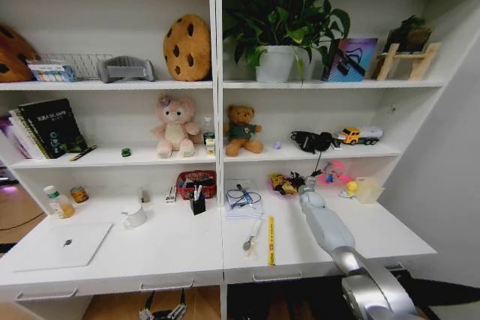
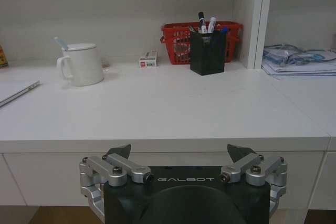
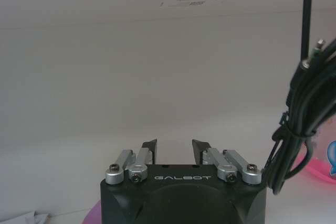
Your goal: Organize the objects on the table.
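1. The silver laptop point(image 1: 58, 245) lies far left of the yellow ruler point(image 1: 271, 239) on the tabletop point(image 1: 172, 249).
2. The right gripper point(image 1: 298, 182), beyond the ruler, jaws narrowly apart and empty, could snag the black cable point(image 3: 299, 124).
3. The left gripper point(image 2: 182, 154) hangs before the tabletop, jaws spread, idle.

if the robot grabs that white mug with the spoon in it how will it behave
The white mug looks rigid and glazed, so probably slippery and breakable if dropped. The spoon leans loose inside and may rattle or slide out when tilted. Its handle likely offers a surer hold.
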Robot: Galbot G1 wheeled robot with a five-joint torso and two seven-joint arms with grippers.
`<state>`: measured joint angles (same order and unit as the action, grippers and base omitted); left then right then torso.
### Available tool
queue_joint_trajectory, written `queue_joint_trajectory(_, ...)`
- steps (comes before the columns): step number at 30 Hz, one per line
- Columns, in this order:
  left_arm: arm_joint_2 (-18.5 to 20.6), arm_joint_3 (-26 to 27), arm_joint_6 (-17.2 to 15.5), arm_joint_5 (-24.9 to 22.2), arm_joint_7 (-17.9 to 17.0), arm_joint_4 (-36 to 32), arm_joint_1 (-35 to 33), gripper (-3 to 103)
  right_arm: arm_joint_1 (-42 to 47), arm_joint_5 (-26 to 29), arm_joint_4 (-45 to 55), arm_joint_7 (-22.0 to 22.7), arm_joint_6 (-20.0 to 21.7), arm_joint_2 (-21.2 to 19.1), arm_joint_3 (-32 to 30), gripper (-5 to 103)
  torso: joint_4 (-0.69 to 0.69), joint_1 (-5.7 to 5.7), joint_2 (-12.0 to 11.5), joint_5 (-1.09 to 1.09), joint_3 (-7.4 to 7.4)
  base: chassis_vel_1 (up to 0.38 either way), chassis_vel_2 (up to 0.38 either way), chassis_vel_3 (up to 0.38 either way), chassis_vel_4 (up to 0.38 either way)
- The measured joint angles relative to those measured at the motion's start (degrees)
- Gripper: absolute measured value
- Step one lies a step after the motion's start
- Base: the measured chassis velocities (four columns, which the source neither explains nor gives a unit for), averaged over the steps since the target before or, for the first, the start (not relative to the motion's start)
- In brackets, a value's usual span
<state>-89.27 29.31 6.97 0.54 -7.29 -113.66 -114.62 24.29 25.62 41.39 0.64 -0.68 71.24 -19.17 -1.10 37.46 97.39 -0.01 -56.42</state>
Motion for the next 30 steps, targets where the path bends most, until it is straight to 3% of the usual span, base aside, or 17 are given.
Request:
queue_joint_trajectory(1,0.0,0.0,0.0,0.0,0.0,0.0,0.0,100,0.0,0.0,0.0,0.0,0.0,0.0,0.0,37,0.00,0.00,0.0,0.00,0.00,0.000,0.000,0.000,0.000)
queue_joint_trajectory(3,0.0,0.1,0.0,-0.2,0.0,-0.1,0.0,100,5.3,0.8,7.3,0.0,-0.1,-2.5,0.8,52,-0.01,0.00,0.0,0.02,0.00,0.000,0.000,0.000,0.000)
queue_joint_trajectory(6,0.0,0.1,0.0,-0.3,0.0,-0.2,0.1,100,7.2,1.0,9.9,0.0,-0.1,-3.5,0.9,52,-0.02,0.00,0.0,0.02,0.00,0.000,0.000,0.000,0.000)
queue_joint_trajectory(8,0.3,0.7,0.0,-1.0,-0.2,-0.5,0.4,100,17.6,3.7,24.3,0.2,2.1,-9.6,-0.2,69,-0.04,0.00,0.0,0.01,0.01,0.000,0.000,0.000,0.000)
queue_joint_trajectory(11,0.5,0.9,0.0,-1.3,-0.3,-0.6,0.5,100,21.9,4.7,29.5,0.0,3.2,-11.5,-1.1,74,-0.07,0.00,0.0,0.00,0.01,0.000,0.000,0.000,0.000)
queue_joint_trajectory(13,1.0,1.1,-0.1,-1.8,-0.4,-0.6,0.9,100,32.6,6.7,42.1,0.0,5.3,-15.1,-4.5,85,-0.09,-0.02,0.0,0.02,0.02,0.000,0.000,0.000,0.000)
queue_joint_trajectory(14,1.0,1.1,-0.1,-1.8,-0.4,-0.6,0.9,100,32.6,6.7,42.1,0.0,5.3,-15.1,-4.5,85,-0.09,-0.02,0.0,0.02,0.02,0.000,0.000,0.000,0.000)
queue_joint_trajectory(16,1.1,0.6,-0.2,-1.9,-0.5,-0.4,1.3,100,39.9,8.0,52.0,2.0,5.8,-16.2,-7.2,96,0.01,-0.02,0.0,0.01,0.02,0.000,0.000,0.000,0.000)
queue_joint_trajectory(24,1.0,0.2,-0.3,-2.6,-0.8,-1.0,2.0,100,53.8,6.9,66.7,5.3,6.8,-16.4,-11.6,100,-0.02,-0.02,0.0,0.01,0.01,0.000,0.000,0.000,0.000)
queue_joint_trajectory(30,3.0,2.8,-0.9,-5.6,-1.5,-2.7,2.9,100,61.7,4.1,74.0,5.3,6.2,-13.7,-15.6,100,-0.02,-0.01,0.0,0.01,0.00,0.000,0.000,0.000,0.000)
